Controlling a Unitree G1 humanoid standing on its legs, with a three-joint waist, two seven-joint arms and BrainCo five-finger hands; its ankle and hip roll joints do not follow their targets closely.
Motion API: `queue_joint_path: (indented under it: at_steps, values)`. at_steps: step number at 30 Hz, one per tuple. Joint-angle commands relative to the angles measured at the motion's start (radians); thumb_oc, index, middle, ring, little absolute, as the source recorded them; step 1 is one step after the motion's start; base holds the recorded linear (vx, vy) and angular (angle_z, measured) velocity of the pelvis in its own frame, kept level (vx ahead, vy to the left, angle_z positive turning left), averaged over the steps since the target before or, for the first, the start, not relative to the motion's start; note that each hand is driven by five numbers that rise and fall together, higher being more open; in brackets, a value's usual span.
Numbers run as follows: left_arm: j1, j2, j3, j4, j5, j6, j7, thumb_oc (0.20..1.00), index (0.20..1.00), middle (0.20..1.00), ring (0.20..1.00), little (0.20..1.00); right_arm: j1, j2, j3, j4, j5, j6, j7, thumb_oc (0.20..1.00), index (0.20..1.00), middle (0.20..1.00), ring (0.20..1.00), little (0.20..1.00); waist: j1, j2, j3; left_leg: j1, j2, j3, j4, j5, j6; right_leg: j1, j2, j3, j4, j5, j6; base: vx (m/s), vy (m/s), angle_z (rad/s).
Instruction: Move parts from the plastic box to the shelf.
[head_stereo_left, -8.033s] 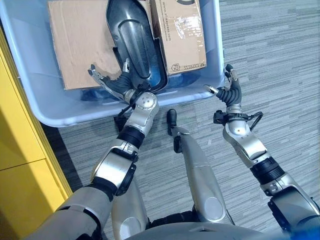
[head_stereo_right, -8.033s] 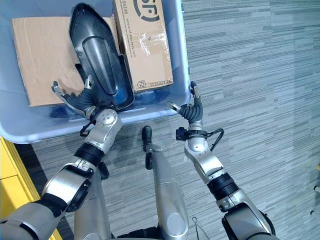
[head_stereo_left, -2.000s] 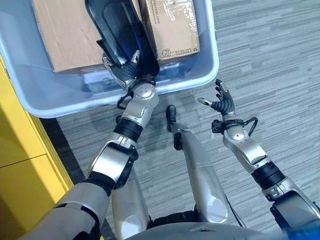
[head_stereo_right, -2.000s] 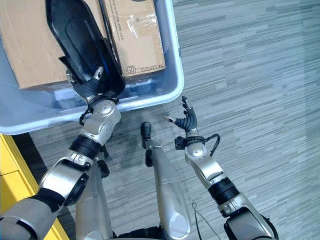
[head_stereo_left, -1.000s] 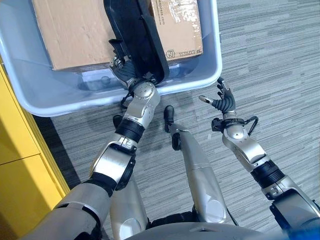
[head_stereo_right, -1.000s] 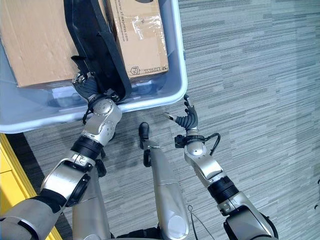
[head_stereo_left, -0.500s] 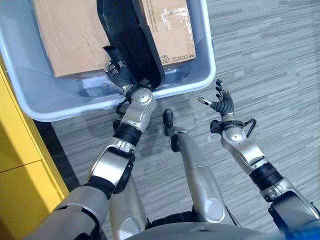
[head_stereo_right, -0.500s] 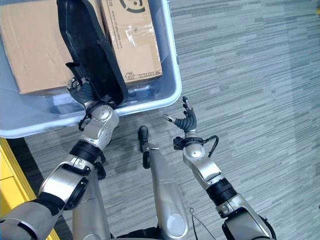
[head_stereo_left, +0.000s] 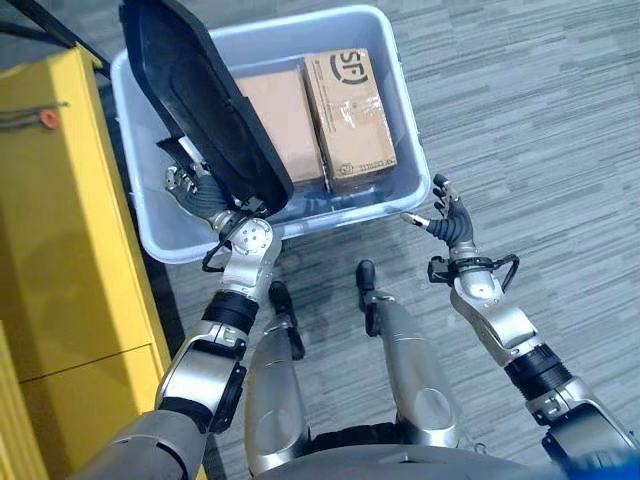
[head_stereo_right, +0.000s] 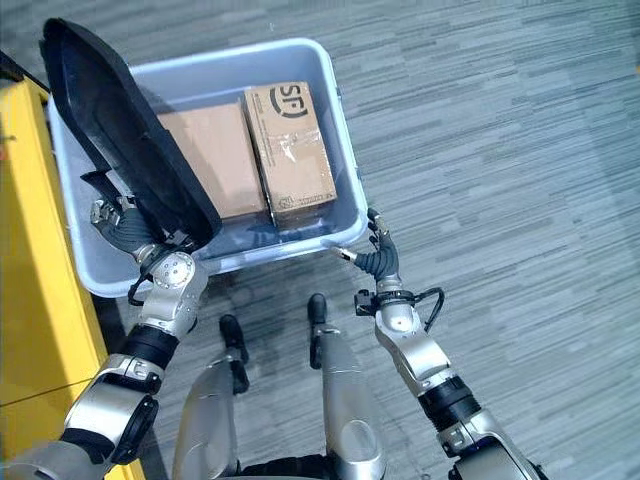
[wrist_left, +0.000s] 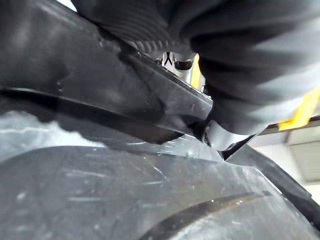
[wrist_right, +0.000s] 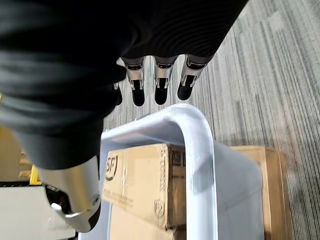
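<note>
Our left hand (head_stereo_left: 205, 197) has its fingers (head_stereo_right: 108, 222) curled round the lower edge of the black moulded part (head_stereo_left: 205, 105), pinching it; the left wrist view shows the dark ribbed cover pressed tight against its scratched shell. Our right hand (head_stereo_left: 447, 222) hangs just beside the near right corner of the plastic box (head_stereo_left: 411, 170), fingers spread and holding nothing, their dark tips close to the rim in the right wrist view.

The black part stands tilted over the left end of the box, its lower end just above the near rim. Two cardboard boxes lie side by side in the box: a plain one (head_stereo_left: 278, 115) and a taped, printed one (head_stereo_left: 350, 115). The yellow shelf unit (head_stereo_left: 60, 220) stands just beside the box on our left.

We judge the part lifted but not yet carried across. Our worry is leverage: we grip a long panel at one end with one hand, so it could twist or slip out. Its upper end is near the shelf's corner and could strike it as we swing left. Our free hand might steady it.
</note>
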Motion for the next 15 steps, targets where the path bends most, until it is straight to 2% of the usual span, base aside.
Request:
queue_joint_path:
  at_steps: [1, 6, 7, 9, 15]
  values:
    - [-0.024, 0.022, 0.029, -0.075, 0.086, -0.079, -0.003, 0.200, 0.200, 0.200, 0.200, 0.200, 0.019, -0.032, -0.035, -0.107, -0.038, -0.025, 0.019, 1.000, 1.000, 1.000, 1.000, 1.000, -0.016, -0.003, -0.036, -0.041, 0.027, -0.041, 0.057, 0.015, -0.007, 0.084, -0.022, -0.028, -0.065, -0.023, 0.015, 0.05, 0.037, -0.01]
    - [0.002, 0.045, 0.036, -0.115, 0.070, -0.075, -0.021, 0.200, 0.200, 0.200, 0.200, 0.200, 0.037, -0.034, -0.031, -0.126, -0.042, -0.003, 0.052, 1.000, 1.000, 1.000, 1.000, 1.000, -0.013, 0.009, -0.075, 0.009, 0.026, -0.037, 0.029, 0.016, -0.005, 0.133, -0.024, -0.033, -0.082, -0.034, 0.014, 0.03, 0.011, -0.01]
    - [0.009, 0.047, 0.037, -0.124, 0.060, -0.070, -0.037, 0.200, 0.200, 0.200, 0.200, 0.200, 0.042, -0.034, -0.031, -0.130, -0.044, 0.000, 0.060, 1.000, 1.000, 1.000, 1.000, 1.000, -0.011, 0.011, -0.081, 0.018, 0.026, -0.036, 0.026, 0.016, -0.004, 0.142, -0.025, -0.037, -0.082, -0.037, 0.014, 0.04, -0.045, -0.06]
    - [0.069, 0.042, 0.034, -0.177, -0.026, -0.072, -0.141, 0.200, 0.200, 0.200, 0.200, 0.200, 0.066, -0.028, -0.029, -0.146, -0.055, -0.001, 0.083, 1.000, 1.000, 1.000, 1.000, 1.000, 0.007, 0.022, -0.100, 0.046, 0.032, -0.035, 0.033, 0.011, -0.002, 0.175, -0.028, -0.072, -0.061, -0.060, 0.006, 0.04, -0.087, -0.06]
    - [0.172, 0.024, 0.024, -0.265, -0.103, -0.045, -0.223, 0.200, 0.200, 0.200, 0.200, 0.200, 0.077, -0.019, -0.017, -0.160, -0.087, 0.008, 0.133, 1.000, 1.000, 1.000, 1.000, 1.000, 0.048, 0.039, -0.112, 0.053, 0.061, -0.068, 0.049, 0.055, -0.012, 0.194, -0.022, -0.119, 0.005, -0.104, -0.012, 0.01, -0.137, 0.06]
